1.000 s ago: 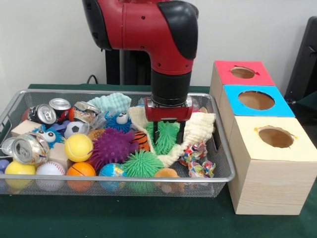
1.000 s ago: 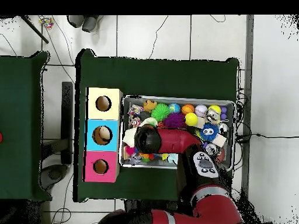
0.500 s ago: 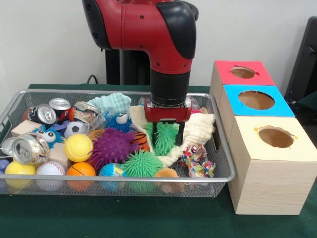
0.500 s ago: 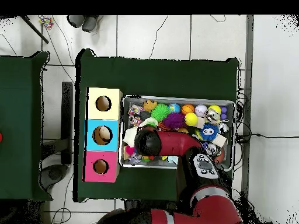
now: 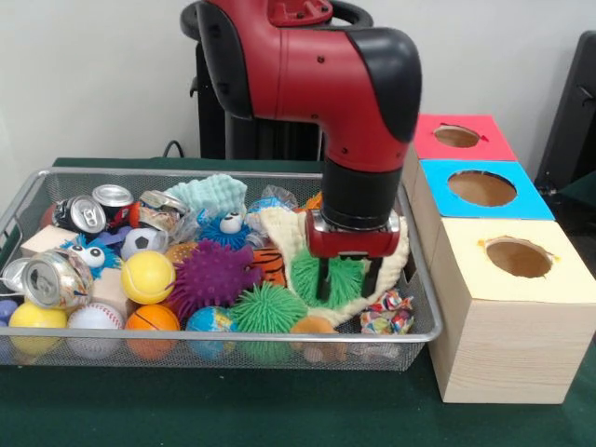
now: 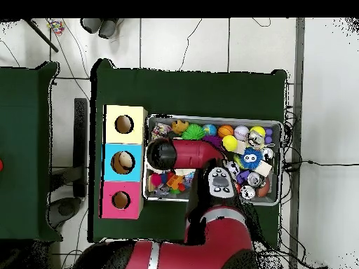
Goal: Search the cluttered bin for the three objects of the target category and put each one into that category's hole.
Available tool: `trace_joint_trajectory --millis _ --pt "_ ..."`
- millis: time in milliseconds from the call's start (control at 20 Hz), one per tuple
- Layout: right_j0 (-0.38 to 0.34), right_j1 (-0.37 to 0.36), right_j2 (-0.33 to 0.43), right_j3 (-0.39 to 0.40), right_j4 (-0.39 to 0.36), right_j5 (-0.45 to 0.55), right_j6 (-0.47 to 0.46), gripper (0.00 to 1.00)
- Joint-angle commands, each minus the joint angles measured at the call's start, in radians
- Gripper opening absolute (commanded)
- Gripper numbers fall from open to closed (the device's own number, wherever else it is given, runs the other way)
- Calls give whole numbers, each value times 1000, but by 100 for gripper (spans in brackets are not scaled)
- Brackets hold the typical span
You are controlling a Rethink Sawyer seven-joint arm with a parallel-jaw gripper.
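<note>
My gripper (image 5: 349, 277) is down in the right part of the wire bin (image 5: 214, 337). Its two black fingers (image 5: 324, 279) stand apart on either side of a green spiky toy (image 5: 343, 276) lying on a cream cloth (image 5: 279, 228). The jaws look open around the toy. Purple (image 5: 212, 275) and green (image 5: 265, 307) spiky balls lie just to the left. Right of the bin stands a row of boxes with holes: red top (image 5: 424, 130), blue top (image 5: 531, 200), cream top (image 5: 503, 307). In the overhead view the arm's wrist (image 6: 161, 154) hides the gripper, close to the blue box (image 6: 112, 162).
The bin also holds crushed cans (image 5: 56, 279), a yellow tennis ball (image 5: 147, 277), small sports balls (image 5: 152, 318), a striped ball (image 5: 270, 265) and a knotted rope toy (image 5: 386, 312). Its right wall (image 5: 424, 289) runs close to the boxes.
The arm has swung to the right and slightly lower inside the bin. The green spiky toy and the cloth shifted right along with the fingers. Finger spacing looks unchanged.
</note>
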Motion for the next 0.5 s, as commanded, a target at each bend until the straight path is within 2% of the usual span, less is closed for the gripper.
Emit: trace_joint_trajectory --millis 50,150,500 --pt "15 133 32 -242 84 142 159 100" --pt "4 150 46 -278 87 137 143 100" --pt "-41 214 121 -426 90 213 53 100"
